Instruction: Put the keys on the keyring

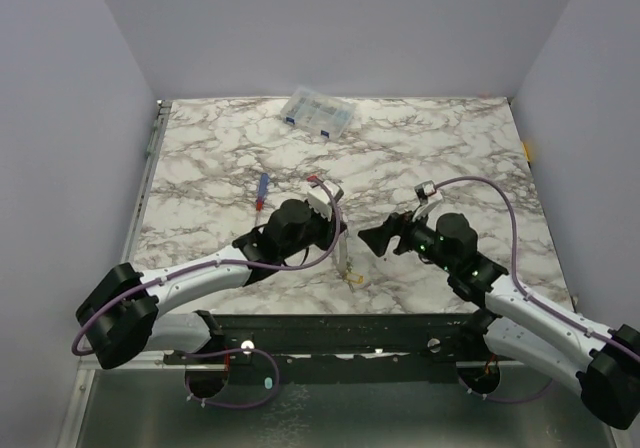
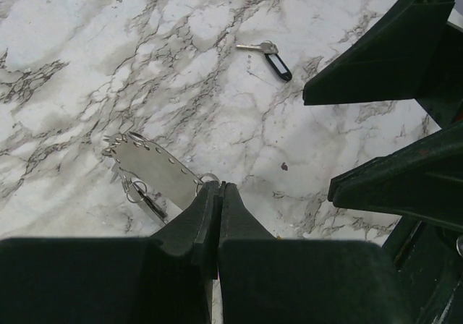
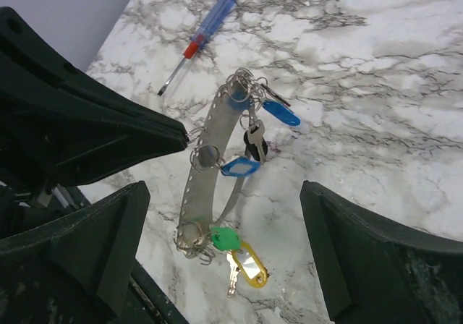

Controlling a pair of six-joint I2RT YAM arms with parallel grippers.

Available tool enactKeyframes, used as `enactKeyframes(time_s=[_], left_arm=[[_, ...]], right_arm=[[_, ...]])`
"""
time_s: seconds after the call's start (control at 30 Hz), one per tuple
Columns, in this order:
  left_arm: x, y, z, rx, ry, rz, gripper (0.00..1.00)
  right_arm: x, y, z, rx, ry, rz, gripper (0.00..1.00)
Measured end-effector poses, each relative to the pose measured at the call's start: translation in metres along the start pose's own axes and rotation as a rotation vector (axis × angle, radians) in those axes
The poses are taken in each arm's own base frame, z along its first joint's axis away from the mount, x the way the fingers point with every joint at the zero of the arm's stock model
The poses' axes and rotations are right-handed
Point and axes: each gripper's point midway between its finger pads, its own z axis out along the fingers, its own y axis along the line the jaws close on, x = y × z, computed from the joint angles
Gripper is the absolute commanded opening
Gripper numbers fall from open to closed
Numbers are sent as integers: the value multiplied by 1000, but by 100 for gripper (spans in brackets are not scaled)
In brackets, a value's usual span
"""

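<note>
Got my left gripper point(image 2: 219, 194) clamped on the keyring point(image 3: 206, 158), stood upright mid-frame so the wide-open right gripper point(image 1: 378, 238) can close on it, I guess; black-tagged key point(image 2: 277, 65) lies loose, upper middle

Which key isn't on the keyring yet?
The black-tagged key, lying loose on the marble; the other keys hang from the keyring in the left gripper.

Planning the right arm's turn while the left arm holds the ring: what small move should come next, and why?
Probably move the open right gripper left toward the keyring and close on it. The left gripper has its jaws shut on the keyring, which already carries keys with blue, green and yellow tags. The black-tagged one lies apart.
</note>
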Motion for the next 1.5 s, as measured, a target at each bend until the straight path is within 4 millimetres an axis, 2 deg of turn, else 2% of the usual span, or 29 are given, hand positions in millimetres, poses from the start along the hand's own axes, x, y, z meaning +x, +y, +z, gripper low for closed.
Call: enactKeyframes(time_s=[0.3,0.5,0.7,0.8,1.3,1.33,1.37,1.4,1.43,1.5], left_arm=[[4,-5,-11,70,-152,-26,0],[-3,-3,-14,80,-218,-35,0],[-11,1,-15,72,-248,-61,0],[-13,3,-15,68,-256,-76,0],[-17,8,-12,60,-273,-119,1],[-16,10,-12,49,-271,-121,9],[-15,12,-11,36,-266,-125,27],[-15,16,-10,13,-263,-128,39],[-13,20,-8,-10,-250,-133,48],[-7,29,-1,-61,-215,-147,55]], right_arm=[[-6,29,3,-174,-43,-30,90],[-2,40,8,-256,-32,-60,90],[15,36,19,-267,24,-64,94],[21,32,24,-261,36,-61,100],[32,20,48,-250,17,-66,95],[32,17,49,-230,17,-62,95],[32,12,50,-201,16,-55,95],[31,5,51,-155,14,-44,95],[28,-2,52,-103,10,-30,95],[18,-21,49,30,-12,6,96]])
